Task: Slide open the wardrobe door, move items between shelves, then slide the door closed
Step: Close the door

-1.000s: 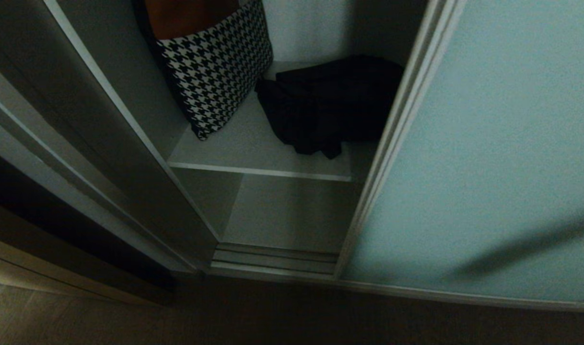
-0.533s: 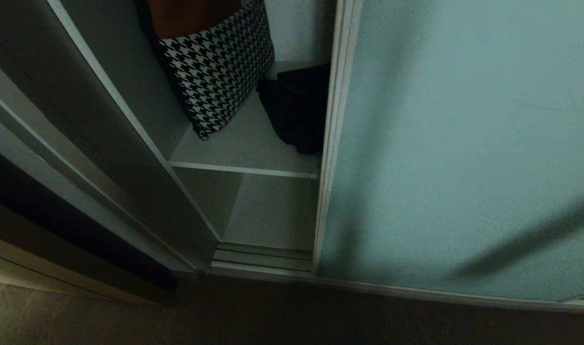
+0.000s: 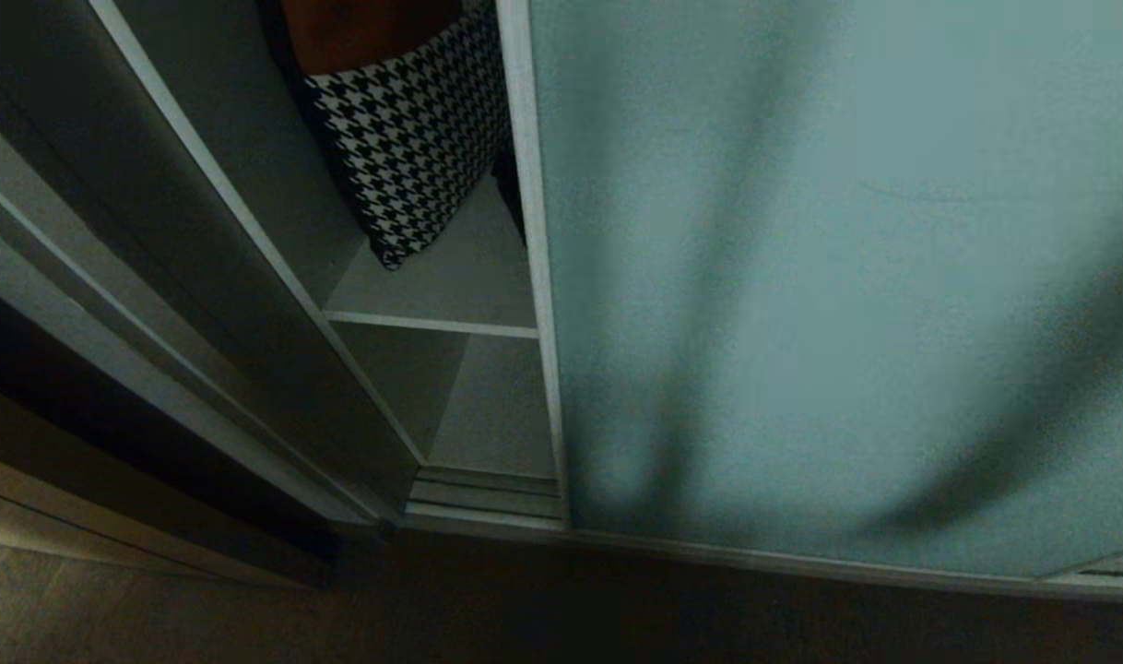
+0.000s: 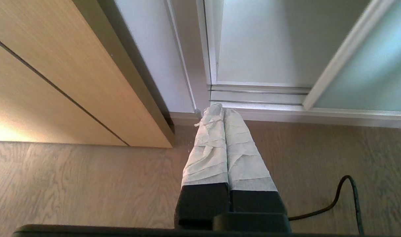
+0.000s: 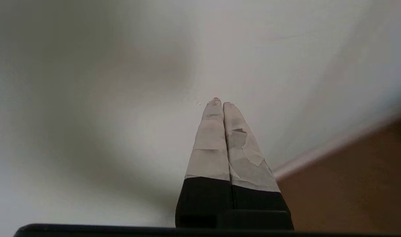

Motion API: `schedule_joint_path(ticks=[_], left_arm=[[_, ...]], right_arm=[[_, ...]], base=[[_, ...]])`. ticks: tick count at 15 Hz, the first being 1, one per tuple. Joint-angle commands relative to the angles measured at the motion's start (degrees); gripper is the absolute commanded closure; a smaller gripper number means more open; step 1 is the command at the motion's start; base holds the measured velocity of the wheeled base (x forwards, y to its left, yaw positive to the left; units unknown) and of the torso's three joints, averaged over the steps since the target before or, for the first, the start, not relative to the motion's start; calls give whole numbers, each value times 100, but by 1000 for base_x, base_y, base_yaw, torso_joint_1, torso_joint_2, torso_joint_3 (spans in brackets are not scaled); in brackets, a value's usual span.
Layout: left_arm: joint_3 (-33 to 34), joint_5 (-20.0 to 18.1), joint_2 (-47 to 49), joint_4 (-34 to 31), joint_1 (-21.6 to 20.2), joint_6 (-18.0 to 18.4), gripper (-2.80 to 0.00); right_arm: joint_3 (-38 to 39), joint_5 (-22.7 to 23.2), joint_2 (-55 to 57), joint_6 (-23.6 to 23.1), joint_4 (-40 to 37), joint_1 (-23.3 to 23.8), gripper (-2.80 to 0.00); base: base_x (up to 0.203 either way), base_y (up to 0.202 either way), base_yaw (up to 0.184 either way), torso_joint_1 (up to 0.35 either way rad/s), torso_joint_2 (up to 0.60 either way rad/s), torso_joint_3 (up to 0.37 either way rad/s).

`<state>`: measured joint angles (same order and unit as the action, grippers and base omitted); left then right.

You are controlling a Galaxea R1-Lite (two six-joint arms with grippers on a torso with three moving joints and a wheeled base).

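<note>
Across most of the head view, the sliding wardrobe door (image 3: 829, 277) stands as a frosted blue-green glass panel in a thin silver frame, leaving only a narrow gap at its left edge. Within that gap, a black-and-white houndstooth cloth (image 3: 409, 152) rests on the upper shelf (image 3: 451, 277), leaning toward the wardrobe's left wall. A lower shelf (image 3: 497, 415) lies beneath it, and the ridged metal floor track (image 3: 483, 493) runs along the threshold. Neither arm appears in the head view. The left gripper (image 4: 219, 110) hangs above the wooden floor (image 4: 72, 184) near the track's end, beside a beige cabinet front (image 4: 55, 72), its taped fingers pressed together and empty. The right gripper (image 5: 219, 102) has its fingers together, empty, tips close against the pale door glass (image 5: 121, 82).
</note>
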<state>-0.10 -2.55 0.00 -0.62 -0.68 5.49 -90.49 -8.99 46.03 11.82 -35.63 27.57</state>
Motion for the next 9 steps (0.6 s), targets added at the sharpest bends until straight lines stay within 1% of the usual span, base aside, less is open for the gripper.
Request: schedule_joint_path(ticks=[1, 3, 6, 9], left_arm=[[1, 0, 9, 1, -2, 4, 0], [1, 0, 9, 1, -2, 4, 0], [1, 0, 9, 1, -2, 4, 0], [1, 0, 9, 1, -2, 4, 0]], right_arm=[[-45, -49, 240, -20, 112, 592, 0], [-223, -121, 622, -58, 356, 1243, 0], [-550, -395, 1250, -89, 629, 2138, 0], [-1121, -491, 1921, -130, 819, 3003, 0]], base=[[0, 0, 0, 0, 0, 0], [0, 0, 0, 0, 0, 0], [0, 0, 0, 0, 0, 0], [0, 0, 0, 0, 0, 0]])
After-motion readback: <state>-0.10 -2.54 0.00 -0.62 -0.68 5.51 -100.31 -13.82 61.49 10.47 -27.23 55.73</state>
